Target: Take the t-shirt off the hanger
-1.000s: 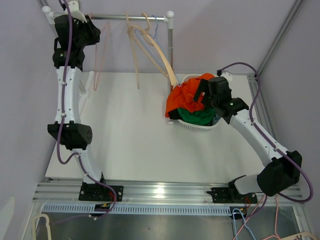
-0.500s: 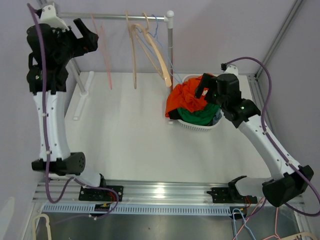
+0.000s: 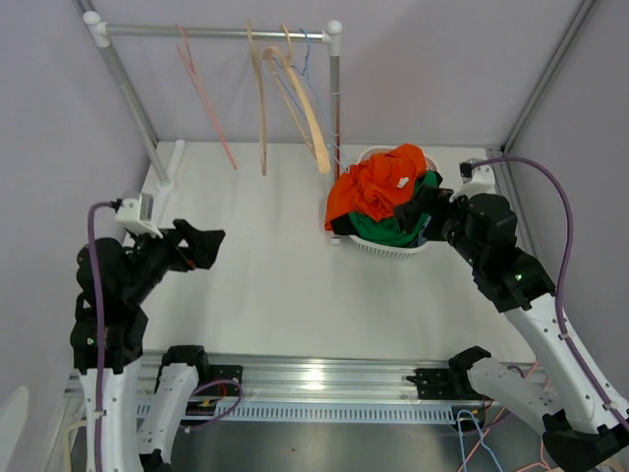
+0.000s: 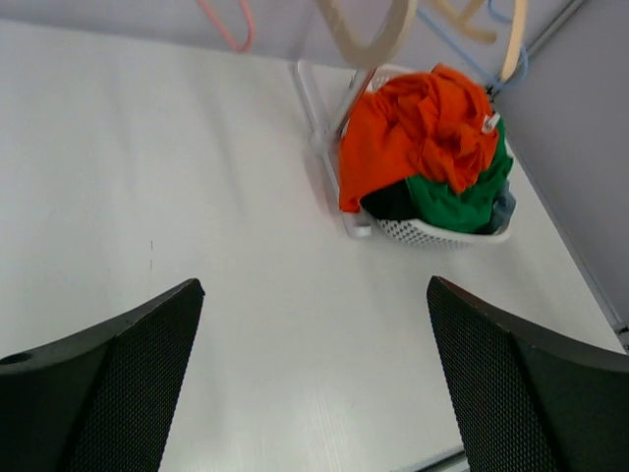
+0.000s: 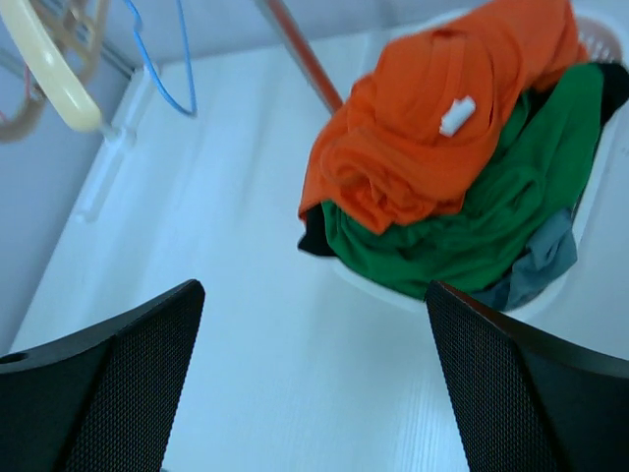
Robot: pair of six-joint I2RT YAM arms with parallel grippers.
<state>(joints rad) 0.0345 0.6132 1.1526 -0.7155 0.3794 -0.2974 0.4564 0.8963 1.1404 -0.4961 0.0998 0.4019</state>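
The left end effector (image 3: 201,246) hangs over the 9 o'clock side of the white surface (image 3: 275,285), its two black mesh-textured fingers (image 4: 108,383) spread wide with nothing between them. The right end effector (image 3: 428,211) is likewise wide open and empty, hovering at the 3 o'clock edge of a white perforated plastic basket (image 3: 385,252); the overhead view does not show whether it touches the pile.

The basket sits at about 2 o'clock on the surface. A crumpled orange t-shirt (image 3: 378,187) lies on top of the pile, spilling over the rim towards 9 o'clock, a small white label (image 5: 457,115) showing. Beneath it is a green garment (image 5: 491,216), with a grey-blue cloth (image 5: 539,261) and something dark (image 4: 388,202) lower down.

At 12 o'clock a grey metal rail (image 3: 216,31) on white posts carries a pink wire hanger (image 3: 201,88), two cream wooden hangers (image 3: 263,108) and a blue wire hanger (image 3: 305,49), all apart from the t-shirt. Pale lilac walls (image 3: 442,69) enclose the surface; an aluminium beam (image 3: 324,379) runs along 6 o'clock.
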